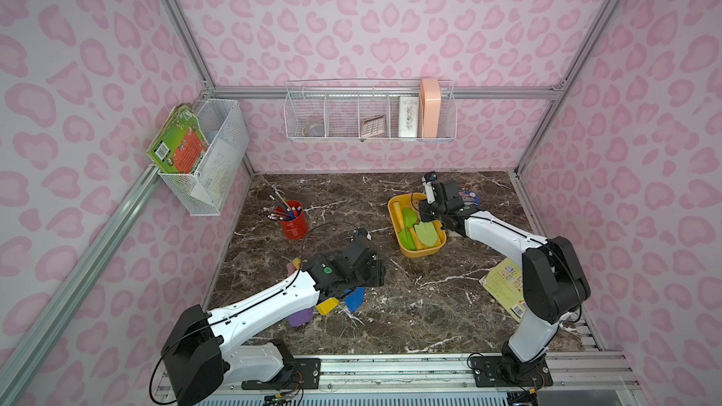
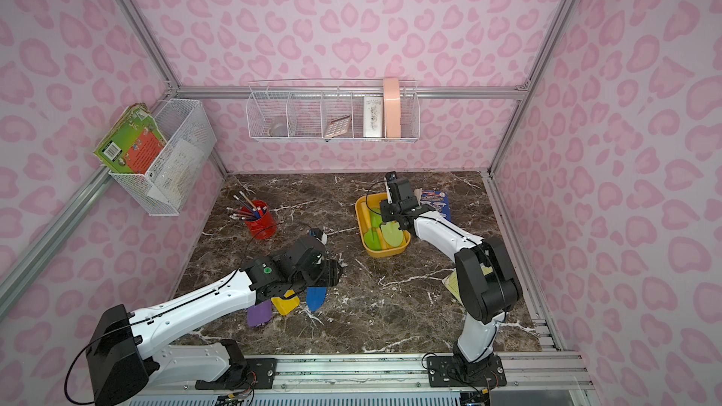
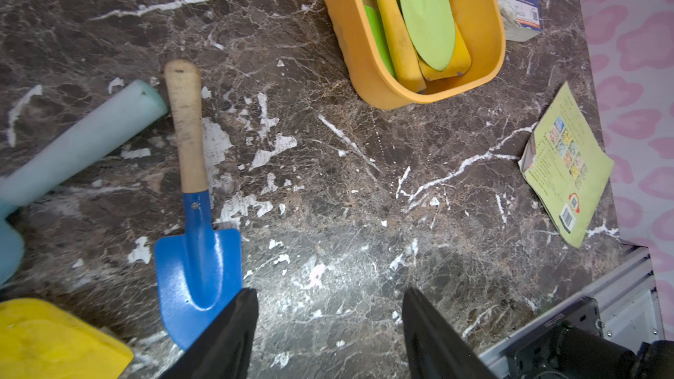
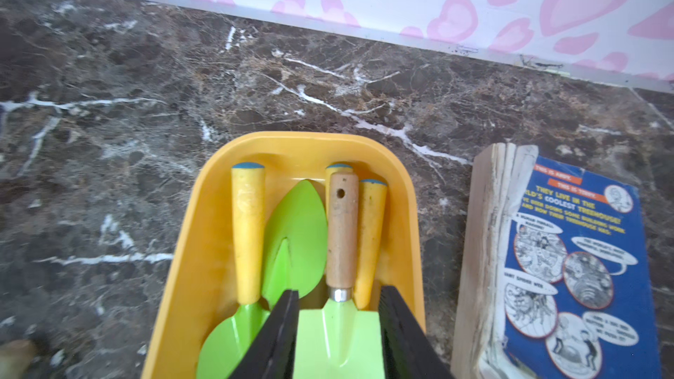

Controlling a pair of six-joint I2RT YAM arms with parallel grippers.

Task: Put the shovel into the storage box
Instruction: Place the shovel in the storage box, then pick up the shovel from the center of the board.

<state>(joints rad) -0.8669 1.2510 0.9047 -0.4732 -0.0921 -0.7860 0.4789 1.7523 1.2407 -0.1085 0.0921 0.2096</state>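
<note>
Already the light-green shovel (image 4: 341, 242) lies inside the storage box (image 4: 306, 138). Its wooden handle points to the far end wall, and its blade is at the near end. It rests on the other tools, not on the tub floor. I judge it lies that way because the box is only about one shovel long, so nothing but a lengthwise lay fits. The dark-green shovels (image 4: 295, 235) with yellow handles fill the bottom, at least one of them head-to-tail with the others.

The right hand (image 4: 339, 291) hangs over the middle to far part of the box. Its jaws are part-way apart, one on each side of the blade's shoulders by the metal collar. In the left wrist view the same blade shows bare, with no finger on it. From that I take it the hand grips nothing and the pile carries the shovel. The straddling pose suits a straight lift clear of the rim.

A blue paperback (image 4: 569, 249) lies flat on the counter (image 3: 328, 176) just beside one long wall of the box, not touching it. That leaves little room for the arm on that side.

Well apart from the box, a blue shovel (image 3: 193, 213) lies out on the counter with its handle aimed roughly toward the tub. The left hand (image 3: 328, 322) hovers low next to it, jaws wide and empty with bare counter between them. One finger (image 3: 226, 329) is just beside the blue blade's tip, probably ready for that shovel. A pale-blue plastic handle (image 3: 84, 144) lies close alongside, which could crowd a grasp there.
</note>
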